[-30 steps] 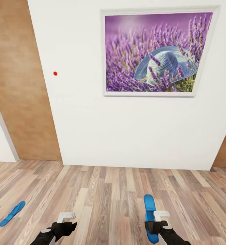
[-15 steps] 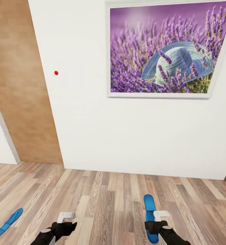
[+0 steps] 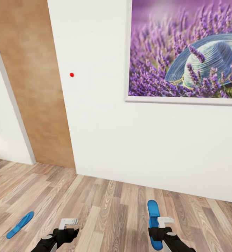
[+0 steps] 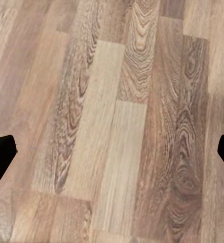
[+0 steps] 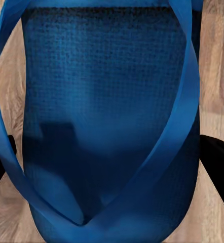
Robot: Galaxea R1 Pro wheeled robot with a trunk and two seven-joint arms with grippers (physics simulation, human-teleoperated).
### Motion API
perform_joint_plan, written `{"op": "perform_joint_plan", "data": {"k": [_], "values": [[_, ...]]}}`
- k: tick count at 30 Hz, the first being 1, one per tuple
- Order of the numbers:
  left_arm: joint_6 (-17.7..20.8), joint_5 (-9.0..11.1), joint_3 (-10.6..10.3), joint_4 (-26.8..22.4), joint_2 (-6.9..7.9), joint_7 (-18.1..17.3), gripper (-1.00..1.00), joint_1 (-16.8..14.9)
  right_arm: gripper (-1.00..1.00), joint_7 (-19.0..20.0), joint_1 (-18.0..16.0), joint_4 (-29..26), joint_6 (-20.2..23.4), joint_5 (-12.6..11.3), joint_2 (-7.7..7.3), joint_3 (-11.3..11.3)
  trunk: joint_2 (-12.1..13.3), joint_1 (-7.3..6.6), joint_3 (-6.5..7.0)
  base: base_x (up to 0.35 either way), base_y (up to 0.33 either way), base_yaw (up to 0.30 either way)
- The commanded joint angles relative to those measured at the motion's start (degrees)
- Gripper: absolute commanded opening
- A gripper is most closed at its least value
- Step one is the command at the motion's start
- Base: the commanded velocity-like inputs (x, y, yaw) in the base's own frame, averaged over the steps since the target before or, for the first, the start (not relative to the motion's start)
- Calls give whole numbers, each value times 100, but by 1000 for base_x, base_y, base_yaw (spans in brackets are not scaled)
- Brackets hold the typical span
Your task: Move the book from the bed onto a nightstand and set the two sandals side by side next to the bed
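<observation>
**Ahead of both grippers, the wall has swung closer as the robot turns with one sandal in hand**

Beyond the right gripper (image 3: 160,224) the white wall (image 3: 105,133) and its framed lavender picture (image 3: 185,56) take up more of the head view than a second ago, and the picture has slid toward the right gripper's side and partly off the edge. The whole scene has shifted that way, so I judge the base or head has turned and advanced; the things themselves have not moved. The wood door panel (image 3: 35,87) out past the left gripper (image 3: 67,224) now looks broader, with a strip of another white wall beyond it.

For the task this reads as travel: neither bed nor book is in sight here, so placing is not yet possible.

On the wood-plank floor (image 3: 105,210) the loose sandal (image 3: 20,224) lies well off to the outer side of the left gripper, apart from it and angled.

Between the right gripper's fingers (image 5: 216,162) sits the held sandal (image 3: 153,224), clamped, its toe pointing back toward the robot and its blue strap (image 5: 185,109) arching over the sole in the wrist view. The left gripper's fingers (image 4: 0,157) stand spread, holding nothing, above bare planks.

Straight ahead the wall blocks the way; further turning is likely needed
</observation>
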Motion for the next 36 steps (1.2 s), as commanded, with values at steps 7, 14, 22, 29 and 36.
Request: {"op": "perform_joint_plan", "data": {"k": [7, 14, 22, 29, 36], "values": [[38, 18, -7, -10, 1, -17, 100, -1, -100, -27, 0, -15, 39, 0, -2, 20, -3, 2, -6, 251, -136, 265], [38, 18, -8, -10, 1, -16, 100, -1, -100, -27, 0, -15, 39, 0, -1, 20, -3, 2, -6, 250, -151, 266], [38, 21, -8, -9, 1, -18, 100, -1, -100, -27, 0, -15, 39, 0, -2, 20, -3, 2, -6, 250, -159, 266], [38, 22, -8, -10, 1, -20, 100, -3, -100, -27, 0, -15, 39, 0, -1, 20, -3, 2, -6, 248, -160, 266], [38, 23, -8, -10, 1, -21, 100, -3, -100, -27, 0, -15, 39, 0, -1, 20, -3, 2, -6, 222, -122, 264]]}}
